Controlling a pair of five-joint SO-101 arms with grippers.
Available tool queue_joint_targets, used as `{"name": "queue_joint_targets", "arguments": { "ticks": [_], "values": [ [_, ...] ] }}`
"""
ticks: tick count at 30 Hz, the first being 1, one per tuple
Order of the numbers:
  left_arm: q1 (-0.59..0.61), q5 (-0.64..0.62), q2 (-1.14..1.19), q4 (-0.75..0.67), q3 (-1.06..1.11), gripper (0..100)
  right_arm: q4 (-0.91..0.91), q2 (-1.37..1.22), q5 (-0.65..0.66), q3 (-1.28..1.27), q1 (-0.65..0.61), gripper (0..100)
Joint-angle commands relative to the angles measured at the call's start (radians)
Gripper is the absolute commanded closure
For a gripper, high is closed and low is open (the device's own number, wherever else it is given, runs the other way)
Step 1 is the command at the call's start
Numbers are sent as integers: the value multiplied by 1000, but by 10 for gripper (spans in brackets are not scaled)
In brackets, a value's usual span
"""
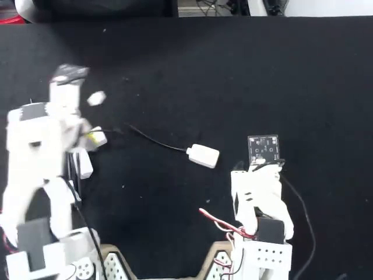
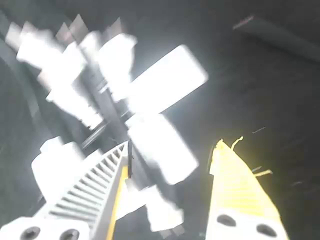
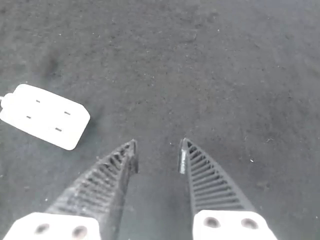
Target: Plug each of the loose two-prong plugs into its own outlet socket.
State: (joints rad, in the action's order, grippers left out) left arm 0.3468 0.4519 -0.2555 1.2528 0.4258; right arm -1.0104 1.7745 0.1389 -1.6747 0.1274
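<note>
The white outlet block (image 1: 203, 155) lies mid-table on a thin black cable (image 1: 152, 141). It also lies off to one side of my right gripper (image 3: 157, 150), which is open over bare black cloth, with the block (image 3: 45, 116) showing its slots. My left gripper (image 2: 170, 155) is open, one finger (image 2: 235, 185) taped yellow. Blurred white two-prong plugs (image 2: 160, 85) lie crossed just ahead of it, and one plug (image 2: 160, 147) sits between the fingers. From above, one plug (image 1: 96, 98) lies beyond the left arm and another (image 1: 97, 138) is at its gripper.
The table is covered in black cloth (image 1: 245, 76). The right arm (image 1: 256, 198) stands at the front edge, right of centre, with red wires beside its base. The left arm (image 1: 41, 151) rises along the left side.
</note>
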Motion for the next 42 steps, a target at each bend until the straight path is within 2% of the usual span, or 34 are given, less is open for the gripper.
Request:
{"name": "queue_joint_targets", "arguments": {
  "ticks": [1, 11, 19, 23, 28, 31, 35, 37, 39, 42],
  "values": [
    [156, 123, 101, 77, -159, 737, -9, 21, 0, 51, -15, 871],
    [286, 390, 210, 86, -331, 737, -11, 21, 0, 51, -15, 871],
    [282, 387, 327, 9, -335, 737, -9, 21, 0, 50, -15, 871],
    [228, 318, 370, 5, -337, 737, -3, 21, 0, 38, -15, 871],
    [179, 272, 405, -146, -337, 737, 18, 21, 0, 24, -15, 871],
    [171, 144, 428, -147, -328, 737, 20, 21, 0, 22, -15, 871],
    [154, -278, 476, -130, -335, 737, 20, 21, 0, 21, -15, 871],
    [166, -414, 494, -166, -335, 737, 20, 21, 0, 21, -15, 871],
    [180, -466, 508, -207, -331, 737, 20, 21, 0, 21, -15, 871],
    [176, -465, 519, -262, -328, 737, 20, 21, 0, 19, -15, 871]
  ]
}}
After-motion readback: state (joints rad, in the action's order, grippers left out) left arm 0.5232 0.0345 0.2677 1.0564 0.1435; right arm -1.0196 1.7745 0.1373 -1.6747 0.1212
